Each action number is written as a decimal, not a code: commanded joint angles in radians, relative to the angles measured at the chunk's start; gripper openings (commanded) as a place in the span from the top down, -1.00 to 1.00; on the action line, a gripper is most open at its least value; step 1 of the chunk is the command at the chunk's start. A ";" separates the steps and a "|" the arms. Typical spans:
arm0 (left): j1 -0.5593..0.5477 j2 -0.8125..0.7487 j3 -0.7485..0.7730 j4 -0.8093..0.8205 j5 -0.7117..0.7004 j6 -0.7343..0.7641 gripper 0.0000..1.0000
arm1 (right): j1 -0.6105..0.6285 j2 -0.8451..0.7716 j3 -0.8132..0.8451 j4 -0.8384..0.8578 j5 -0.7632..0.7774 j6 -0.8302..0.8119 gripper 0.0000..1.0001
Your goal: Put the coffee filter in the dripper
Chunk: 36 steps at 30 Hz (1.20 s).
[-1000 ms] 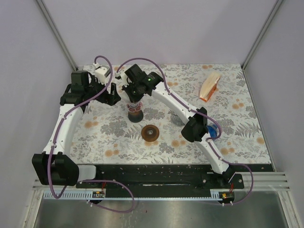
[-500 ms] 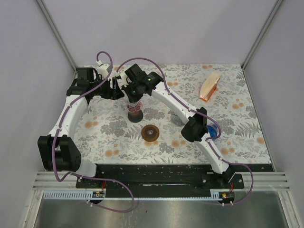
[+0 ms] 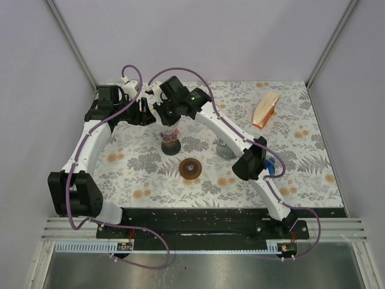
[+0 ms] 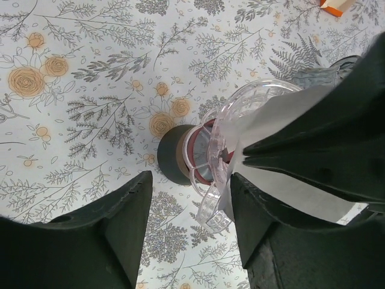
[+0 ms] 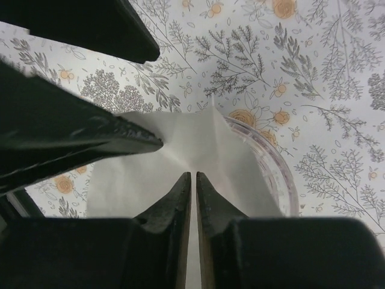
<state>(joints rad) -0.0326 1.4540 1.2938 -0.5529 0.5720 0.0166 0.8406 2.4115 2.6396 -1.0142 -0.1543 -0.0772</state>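
Note:
The clear plastic dripper (image 4: 240,120) stands on a dark grey base (image 3: 171,143) at the back left of the table. My right gripper (image 5: 193,180) is right above it, shut on the white paper coffee filter (image 5: 156,153), which hangs partly inside the dripper rim (image 5: 274,162). In the left wrist view the filter (image 4: 289,180) spreads from the dripper up to the right gripper's black fingers. My left gripper (image 4: 189,241) is open and empty, just left of the dripper, its jaws on either side of the dripper's clear handle (image 4: 210,211) without touching it.
A brown round disc (image 3: 192,168) lies in front of the dripper. A grey cup (image 3: 224,147) stands to its right, beside the right arm. An orange and white filter holder (image 3: 265,111) lies at the back right. The floral table top (image 3: 301,168) ends at grey walls.
My left gripper has moved slightly beside the dripper. My right gripper has shifted slightly back above the dripper with the filter, uncovering the grey cup.

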 commanded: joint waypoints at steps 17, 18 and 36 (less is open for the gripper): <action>-0.050 -0.015 0.084 -0.005 -0.073 0.039 -0.29 | -0.060 -0.250 -0.105 0.109 0.070 0.027 0.14; -0.052 -0.014 0.090 -0.007 -0.075 0.042 -0.30 | -0.063 -0.261 -0.131 0.123 0.088 0.030 0.10; -0.101 0.111 0.239 -0.073 -0.144 0.103 -0.48 | -0.104 -0.238 -0.225 0.158 0.148 0.065 -0.16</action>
<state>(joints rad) -0.1188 1.5356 1.4906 -0.6128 0.4599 0.0864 0.7624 2.2097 2.4458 -0.8963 -0.0402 -0.0261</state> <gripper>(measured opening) 0.737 0.565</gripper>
